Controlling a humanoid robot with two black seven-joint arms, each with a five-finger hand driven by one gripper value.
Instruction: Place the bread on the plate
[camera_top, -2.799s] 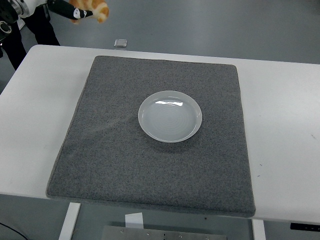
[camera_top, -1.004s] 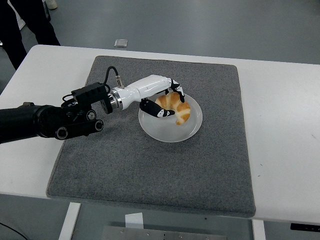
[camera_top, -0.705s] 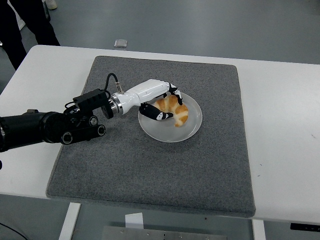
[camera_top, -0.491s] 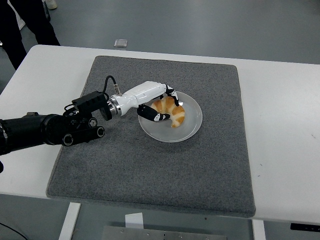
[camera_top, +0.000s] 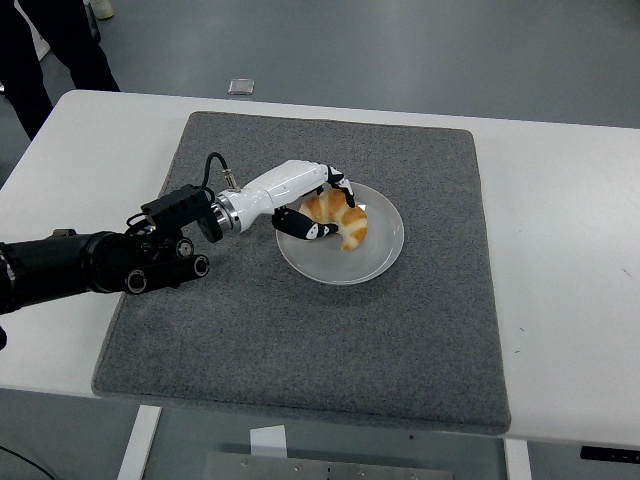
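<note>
Bread on the plate, one hand curled around it.

One white counter (camera_top: 560, 200) carries one grey mat (camera_top: 300, 340), and one pale plate (camera_top: 375, 255) sits near the mat's middle. One left hand (camera_top: 318, 205) reaches in from the left, fingers (camera_top: 305, 229) half closed around the single bread (camera_top: 338, 218), which rests on the plate's left part.

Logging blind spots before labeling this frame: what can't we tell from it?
Head view only:
- Whether the croissant rests on the plate or is just above it: the left hand covers its left side.
- Whether the hand's grip has let go: fingers curl around the bread, contact unclear.
- Right arm: out of frame.
- Small grey object on the floor: too small to identify.
- Person at top left: cut off by the edge.
</note>
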